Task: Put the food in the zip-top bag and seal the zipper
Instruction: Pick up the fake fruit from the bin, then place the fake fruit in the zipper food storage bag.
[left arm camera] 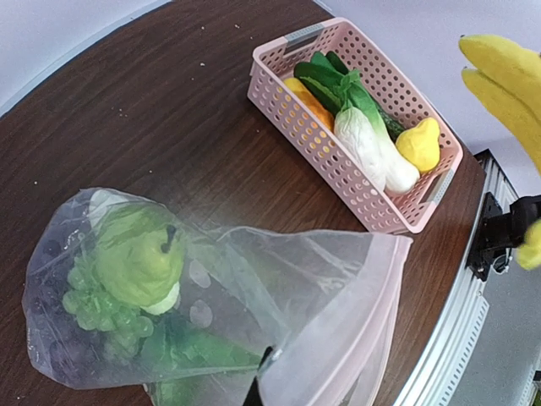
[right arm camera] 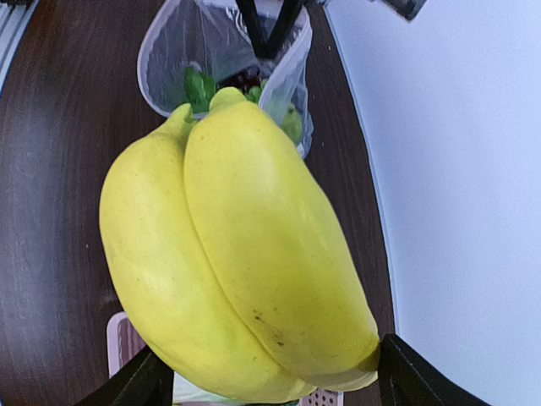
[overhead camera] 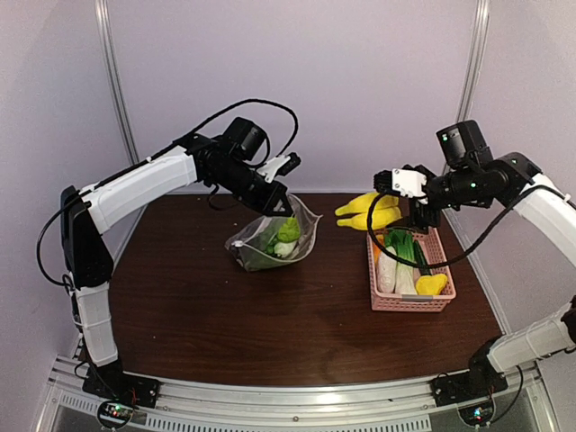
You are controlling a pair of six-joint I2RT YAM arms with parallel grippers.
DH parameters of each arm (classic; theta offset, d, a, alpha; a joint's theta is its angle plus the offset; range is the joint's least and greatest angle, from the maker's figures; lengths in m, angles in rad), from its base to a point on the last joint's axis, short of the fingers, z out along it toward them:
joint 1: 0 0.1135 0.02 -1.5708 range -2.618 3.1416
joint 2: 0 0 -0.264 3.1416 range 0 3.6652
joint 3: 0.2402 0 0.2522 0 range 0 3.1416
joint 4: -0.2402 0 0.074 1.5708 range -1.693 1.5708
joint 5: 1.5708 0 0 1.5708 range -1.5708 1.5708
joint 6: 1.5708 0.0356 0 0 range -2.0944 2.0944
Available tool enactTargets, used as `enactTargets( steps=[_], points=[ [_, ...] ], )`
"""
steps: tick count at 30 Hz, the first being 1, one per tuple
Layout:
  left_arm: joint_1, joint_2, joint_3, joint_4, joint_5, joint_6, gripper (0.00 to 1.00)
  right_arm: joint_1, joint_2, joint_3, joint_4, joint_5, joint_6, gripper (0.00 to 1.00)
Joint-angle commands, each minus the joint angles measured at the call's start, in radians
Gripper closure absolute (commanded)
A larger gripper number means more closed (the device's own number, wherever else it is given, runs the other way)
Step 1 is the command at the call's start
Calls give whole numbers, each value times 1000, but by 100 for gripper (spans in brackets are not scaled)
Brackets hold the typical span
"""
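The clear zip-top bag (overhead camera: 270, 241) stands on the brown table with its mouth held up. My left gripper (overhead camera: 281, 205) is shut on its mouth edge; one dark fingertip (left arm camera: 256, 391) shows through the plastic. The pale zipper (left arm camera: 372, 313) runs along the open mouth. Inside lie a green round fruit (left arm camera: 139, 254), green grapes (left arm camera: 101, 309) and leafy greens (left arm camera: 199, 348). My right gripper (overhead camera: 399, 200) is shut on the yellow bananas (overhead camera: 367, 211) and holds them in the air between the bag and the basket. They fill the right wrist view (right arm camera: 245, 254), with the bag's mouth (right arm camera: 169, 59) beyond.
The pink slatted basket (overhead camera: 412, 304) sits at the right of the table and holds a white radish with green leaves (left arm camera: 372, 148), a yellow lemon (left arm camera: 420, 145) and an orange piece (left arm camera: 308, 101). The table's metal front rail (left arm camera: 448, 355) lies well in front of the bag.
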Motion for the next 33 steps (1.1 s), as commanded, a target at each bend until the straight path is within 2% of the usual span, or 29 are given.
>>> enactTargets(
  steps=[1,4,11,14,16,20,23,30,33],
  points=[
    [3,-28,-4,52,26,-13,100,71,79,138,0,-158,141,36],
    [4,-28,-5,53,29,-16,100,165,142,228,3,-18,153,38],
    [12,-30,-12,73,50,-47,100,351,201,288,-8,378,-28,38],
    [25,-21,-24,106,82,-74,100,397,255,361,-39,449,-58,39],
    [44,-9,-31,128,121,-98,100,407,283,422,-58,361,-24,39],
    [93,0,-47,167,235,-125,100,405,331,469,-60,-11,103,39],
    [101,-4,-48,159,271,-104,100,397,377,467,-13,-176,165,39],
    [101,-22,-53,146,328,-84,100,365,470,487,75,-378,237,38],
    [101,-35,-55,145,345,-77,100,361,498,504,86,-409,252,37]
  ],
)
